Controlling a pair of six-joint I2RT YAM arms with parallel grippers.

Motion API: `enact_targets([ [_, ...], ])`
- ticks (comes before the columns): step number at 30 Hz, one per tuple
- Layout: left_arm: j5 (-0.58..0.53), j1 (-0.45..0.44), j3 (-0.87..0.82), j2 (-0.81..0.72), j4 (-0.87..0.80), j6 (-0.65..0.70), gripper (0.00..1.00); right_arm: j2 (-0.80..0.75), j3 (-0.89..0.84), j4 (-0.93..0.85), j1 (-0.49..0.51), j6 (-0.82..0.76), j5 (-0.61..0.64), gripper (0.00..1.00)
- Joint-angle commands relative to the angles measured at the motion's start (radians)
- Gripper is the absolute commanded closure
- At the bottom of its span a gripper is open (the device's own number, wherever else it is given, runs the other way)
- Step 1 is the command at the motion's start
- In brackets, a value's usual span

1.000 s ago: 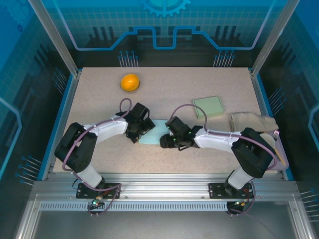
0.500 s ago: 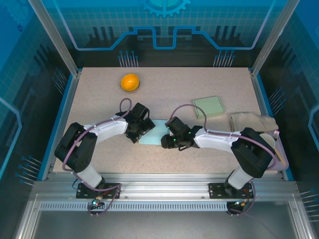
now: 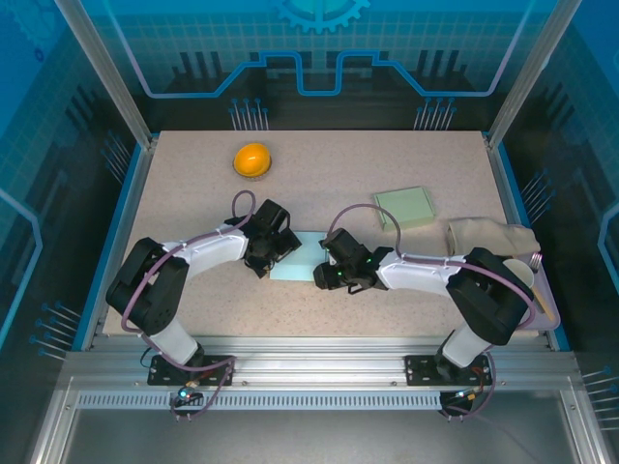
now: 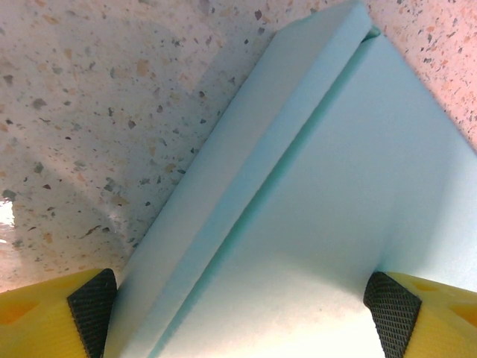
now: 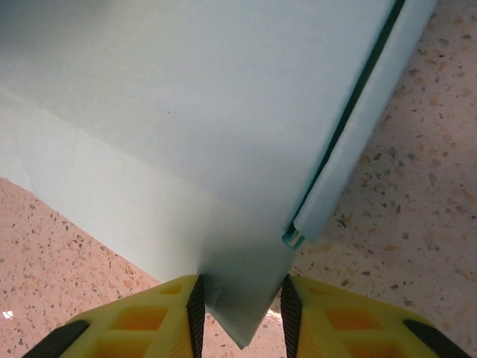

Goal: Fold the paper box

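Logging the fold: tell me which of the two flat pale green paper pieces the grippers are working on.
The pale green sheet with folded edge flaps at table centre, between the left gripper and right gripper. The other pale green flat square lies apart, farther back right, untouched.

The speckled beige desk [image 3: 319, 159] carries a flat light-blue paper box [image 3: 298, 258] near its middle. An orange object [image 3: 251, 159], a green pad [image 3: 405, 206] and a beige cloth [image 3: 488, 236] also lie on it.

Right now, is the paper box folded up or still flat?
Mostly flat. The paper box lies on the table, one long edge flap folded over; the right gripper pinches a corner.
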Motion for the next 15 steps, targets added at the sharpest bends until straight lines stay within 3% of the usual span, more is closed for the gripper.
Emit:
enact_targets([
  [1, -0.053, 0.008, -0.043, 0.054, -0.076, -0.006, 0.1, 0.028, -0.033, 0.045, 0.002, -0.034, 0.025, 0.68],
  [15, -0.042, 0.009, -0.04, 0.072, -0.076, 0.001, 0.11, 0.035, -0.147, 0.264, 0.005, -0.266, 0.088, 0.67],
])
